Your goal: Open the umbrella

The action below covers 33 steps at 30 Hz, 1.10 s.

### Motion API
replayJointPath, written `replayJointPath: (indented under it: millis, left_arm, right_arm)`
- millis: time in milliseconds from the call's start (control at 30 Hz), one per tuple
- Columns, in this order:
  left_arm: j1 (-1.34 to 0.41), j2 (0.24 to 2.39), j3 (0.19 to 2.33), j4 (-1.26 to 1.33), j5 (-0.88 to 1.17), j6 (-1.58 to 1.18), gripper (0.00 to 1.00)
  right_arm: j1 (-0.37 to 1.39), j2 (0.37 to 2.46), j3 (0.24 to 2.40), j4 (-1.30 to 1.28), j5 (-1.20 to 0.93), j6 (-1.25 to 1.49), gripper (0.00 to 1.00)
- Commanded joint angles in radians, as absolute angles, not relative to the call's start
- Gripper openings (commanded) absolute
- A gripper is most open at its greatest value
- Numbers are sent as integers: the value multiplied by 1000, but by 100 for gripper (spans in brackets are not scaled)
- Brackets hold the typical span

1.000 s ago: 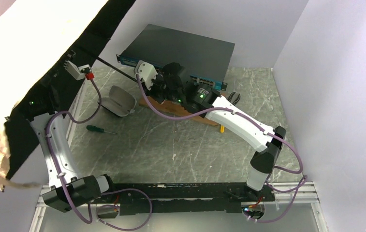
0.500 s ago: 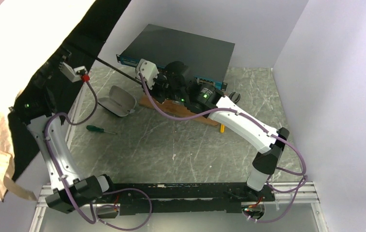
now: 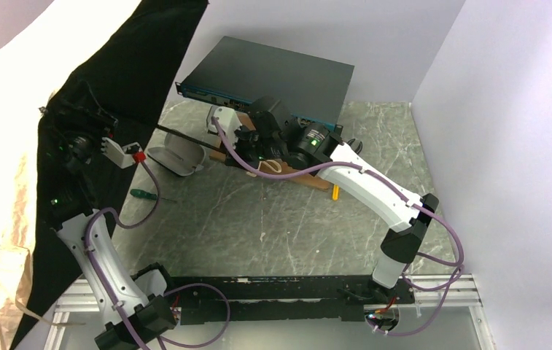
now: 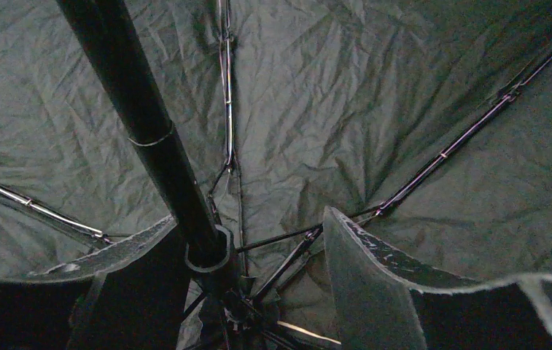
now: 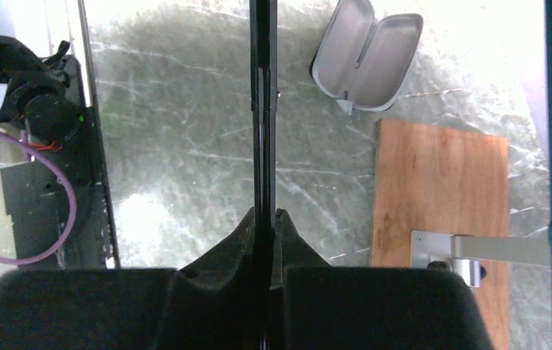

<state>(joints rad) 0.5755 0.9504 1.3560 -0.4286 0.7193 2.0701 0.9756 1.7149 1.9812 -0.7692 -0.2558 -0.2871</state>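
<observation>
Left wrist: left gripper (image 4: 251, 281) sits inside the umbrella (image 4: 346, 109), jaws wide. The fingers (image 4: 375, 277) straddle the runner (image 4: 211, 259) at lower centre with a clear gap on the right side, so nothing is clamped. The shaft (image 4: 138, 124) rises from the runner to the upper left of frame. Ribs fan out over black fabric, and the canopy looks fully spread.

Right wrist: right gripper (image 5: 264, 233) is pinched tight on the shaft, which runs straight up the frame centre away from the jaws. The open case (image 5: 367, 55) lies upper right, the wooden board (image 5: 440, 197) at right.

Top external: the canopy fills the upper left of frame, black underside facing the arms. The shaft's long axis slants from the canopy hub at upper left down-right to the right gripper at frame centre, just in front of the switch box (image 3: 273, 73). The left gripper is the one at the runner end; the right one holds the handle end.

Judgement: opening looks done. Any left-arm exit should track along that shaft axis, or the fingers snag the ribs.
</observation>
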Motion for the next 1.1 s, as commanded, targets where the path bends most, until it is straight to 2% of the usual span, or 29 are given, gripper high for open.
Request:
replayJointPath:
  millis: [0, 133, 167, 233, 333, 433, 567, 667, 767, 900, 1033, 1067]
  left_arm:
    - [579, 916, 1334, -570, 730, 2316, 67]
    - [562, 891, 1301, -618, 751, 2350, 71]
    - [555, 889, 1302, -630, 746, 2357, 68]
    - [536, 896, 1315, -652, 725, 2352, 49]
    - [524, 912, 1340, -685, 683, 2370, 32]
    - [523, 909, 1312, -634, 663, 2369, 21]
    - [523, 913, 1305, -643, 651, 2385, 19]
    - [523, 919, 1294, -598, 635, 2374, 18]
    - [523, 934, 1304, -558, 626, 2337, 17]
    - [523, 951, 1329, -543, 622, 2309, 18]
    - [523, 957, 1321, -503, 618, 2304, 19]
    - [522, 958, 1328, -501, 623, 2294, 19]
  right_arm:
    - [972, 1679, 2031, -689, -312, -256, 0]
    - [974, 1674, 2018, -681, -321, -259, 0]
    - [974, 1672, 2012, -677, -324, -261, 0]
    - [974, 1672, 2005, -682, -348, -272, 0]
    - [974, 1669, 2006, -712, -382, -284, 0]
    - [974, 1651, 2001, -707, -365, -284, 26]
    - [970, 1612, 2020, -690, -351, -287, 57]
    - [953, 1570, 2025, -709, -393, -289, 73]
    - [951, 1530, 1988, -784, -489, -300, 81]
    - [937, 1513, 1886, -815, -543, -307, 84]
    - [931, 1557, 1937, -890, -567, -353, 87]
    - [931, 1574, 1948, -904, -567, -359, 91]
